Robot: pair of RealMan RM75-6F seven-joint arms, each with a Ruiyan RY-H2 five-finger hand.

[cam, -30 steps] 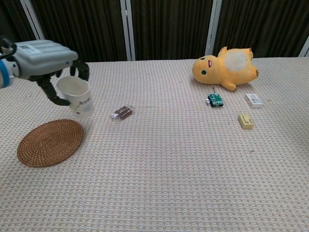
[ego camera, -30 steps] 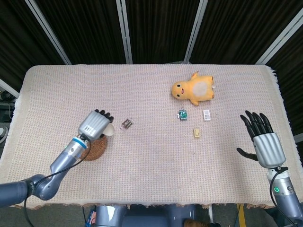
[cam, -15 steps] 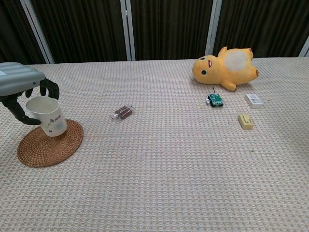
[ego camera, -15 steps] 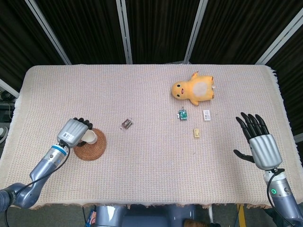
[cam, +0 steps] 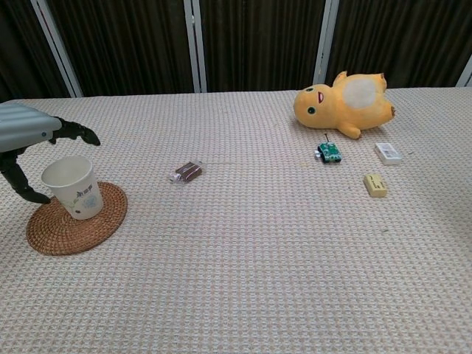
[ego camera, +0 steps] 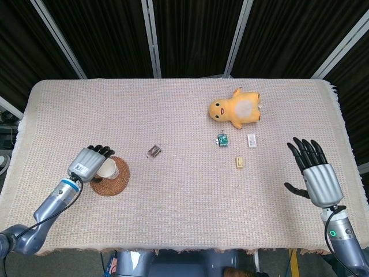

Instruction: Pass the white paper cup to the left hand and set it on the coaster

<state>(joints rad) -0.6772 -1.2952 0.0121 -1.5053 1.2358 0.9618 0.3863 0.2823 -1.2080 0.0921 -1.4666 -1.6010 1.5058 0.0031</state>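
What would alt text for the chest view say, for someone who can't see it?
A white paper cup stands upright on a round woven coaster at the table's left, with the robot's left hand open just behind it, fingers apart. Farther right lie a small wrapped candy and a yellow plush toy.

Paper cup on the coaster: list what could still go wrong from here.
1. The left hand is open but its fingers arch just over the white paper cup; pulling back carelessly could clip the rim and tip it.
2. The cup stands near the middle of the coaster, but a hard nudge might still slide it off.
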